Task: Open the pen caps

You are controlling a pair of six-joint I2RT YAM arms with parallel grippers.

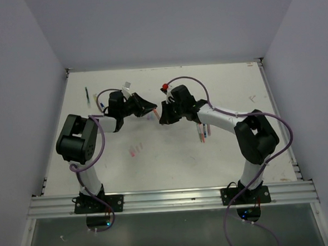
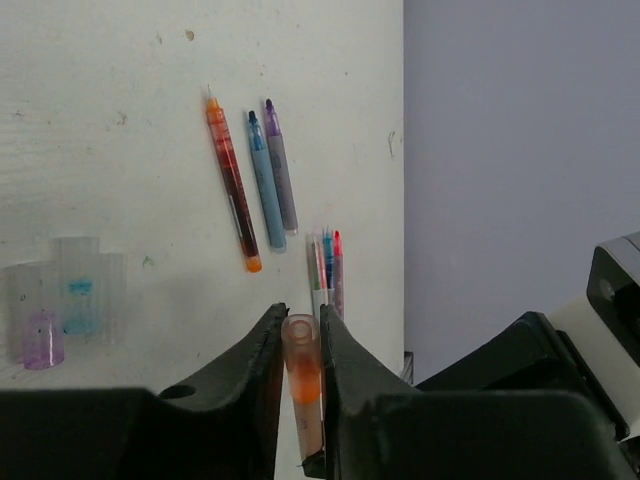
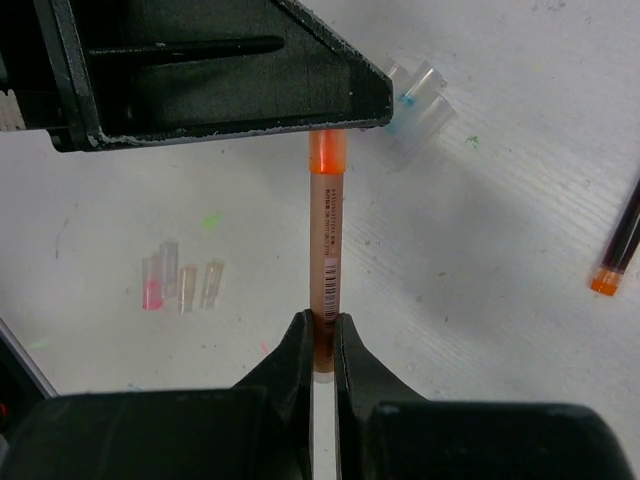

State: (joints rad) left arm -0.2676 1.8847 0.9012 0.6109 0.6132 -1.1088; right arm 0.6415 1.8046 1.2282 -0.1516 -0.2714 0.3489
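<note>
- As I look through the left wrist camera, my left gripper (image 2: 301, 328) is clenched on the orange cap (image 2: 301, 368); both fingers press its sides.
- My right gripper (image 3: 322, 322) is clamped tight on the other end of the held pen (image 3: 325, 240), which runs straight from its fingertips up to the left gripper.
- From above, the two grippers meet tip to tip over the middle of the worktop (image 2: 100, 120), with the pen lifted between them.
- I see no gap between cap and barrel, so the cap looks to be on.
- Three pens lie side by side on the worktop beyond the left gripper: a loose orange pen (image 2: 232, 185), a blue pen (image 2: 266, 182) and a purple pen (image 2: 281, 168).
- A bundle of thin pens (image 2: 327, 262) lies just beyond the left fingertips.
- Loose clear caps (image 2: 62, 295), tinted blue and purple, sit off to the left.
</note>
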